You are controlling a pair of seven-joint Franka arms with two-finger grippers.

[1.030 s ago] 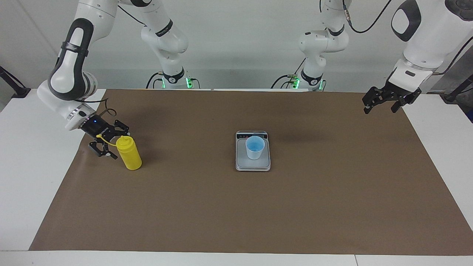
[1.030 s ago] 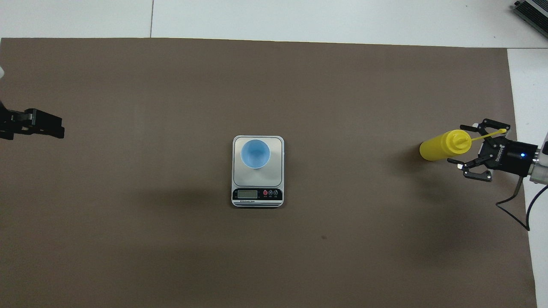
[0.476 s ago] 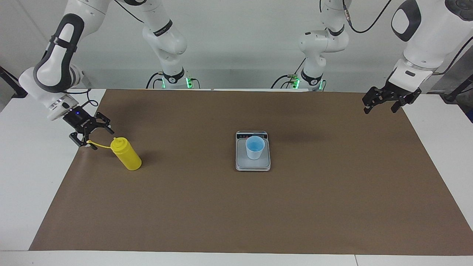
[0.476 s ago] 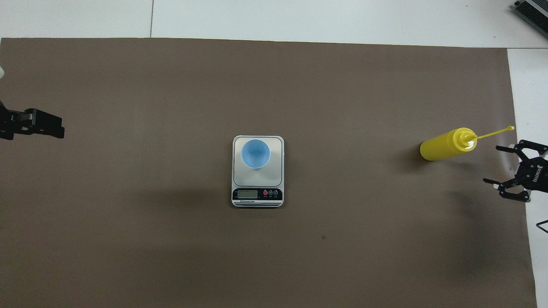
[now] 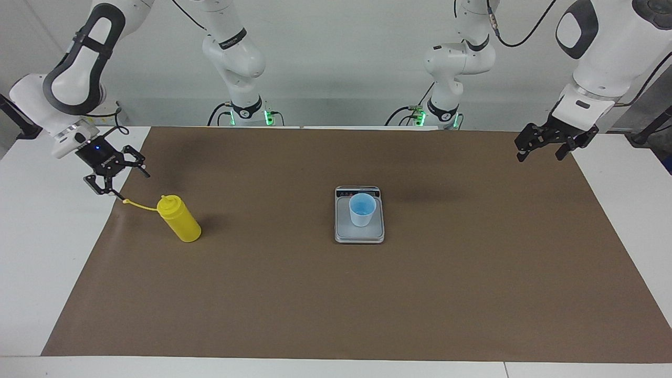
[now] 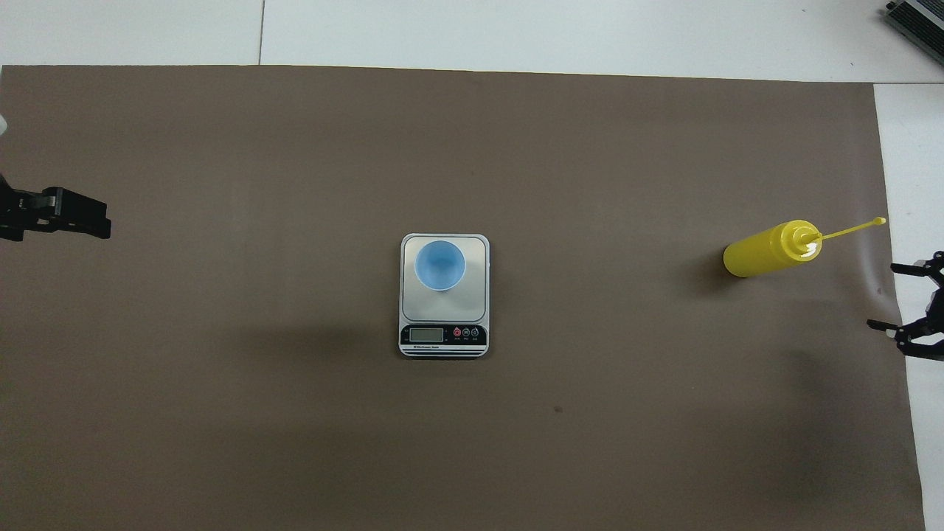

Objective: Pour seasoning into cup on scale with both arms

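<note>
The seasoning, a yellow squeeze bottle (image 5: 179, 219) (image 6: 767, 249), stands upright on the brown mat toward the right arm's end. Its cap strap (image 5: 140, 205) sticks out sideways toward the mat's edge. My right gripper (image 5: 118, 181) (image 6: 885, 295) hangs open over the mat's edge beside that strap, apart from the bottle and holding nothing. The light blue cup (image 5: 362, 209) (image 6: 439, 265) stands upright on the scale (image 5: 359, 234) (image 6: 444, 337) at the middle of the mat. My left gripper (image 5: 541, 149) (image 6: 96, 221) waits open and raised over the mat's other end.
A brown mat (image 5: 336, 304) covers most of the white table (image 5: 42, 252). Both arm bases stand at the robots' edge of the table. Only the bottle and the scale with its cup stand on the mat.
My right gripper has drawn back from the bottle's top toward the table's edge. The cap strap now sticks out freely. Bottle, cup, scale and left arm have not moved.
</note>
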